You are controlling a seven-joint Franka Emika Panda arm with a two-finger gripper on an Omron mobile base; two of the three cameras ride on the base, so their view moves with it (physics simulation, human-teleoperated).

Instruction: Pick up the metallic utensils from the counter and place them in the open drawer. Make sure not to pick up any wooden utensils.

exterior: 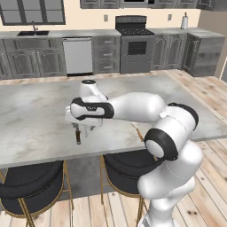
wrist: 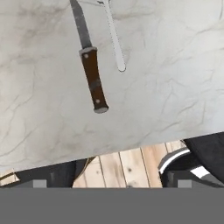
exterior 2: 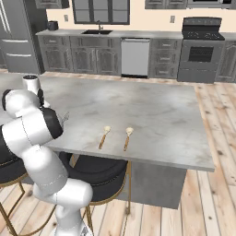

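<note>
Hand view looks straight down on the counter [wrist: 175, 65], near its front edge, where the knife [wrist: 89, 61] and the fork [wrist: 114, 39] lie side by side, close together but apart. The knife's dark handle points toward the counter edge and its grey blade runs away toward the top of the picture; the fork's long axis runs almost parallel, its tines cut off at the top. Both lie ahead of the gripper [exterior: 84, 131], which hangs above the counter with its jaws spread wide and nothing between them. From the left base view the knife's handle shows just below the hand, so the gripper seems to hover nearly over it, though the hand hides most of the blade. The wooden utensils [exterior 2: 115, 137] lie well apart, farther along the counter's front edge. The knife looks like the nearer target; a grasp should close across its handle. I cannot make out the open drawer.
</note>
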